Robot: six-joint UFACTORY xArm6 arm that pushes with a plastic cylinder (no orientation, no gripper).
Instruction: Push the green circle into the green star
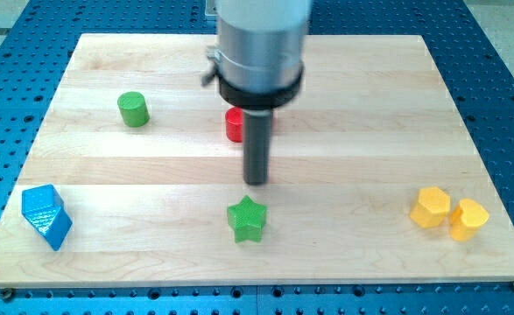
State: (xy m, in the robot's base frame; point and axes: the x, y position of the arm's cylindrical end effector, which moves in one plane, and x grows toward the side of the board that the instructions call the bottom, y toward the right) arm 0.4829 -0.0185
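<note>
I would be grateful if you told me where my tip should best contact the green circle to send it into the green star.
Probably on the green circle's upper-left side wall, the face turned away from the green star, which lies toward the view's lower right. Its round wall lets it slip aside, so keep the push centred. My tip now sits just behind the star, well right of the circle.

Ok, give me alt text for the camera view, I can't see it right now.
My tip hovers just behind the green star at board centre, far from the green circle at upper left. A red block sits behind the rod, a blue block lower left, two yellow blocks lower right.
</note>
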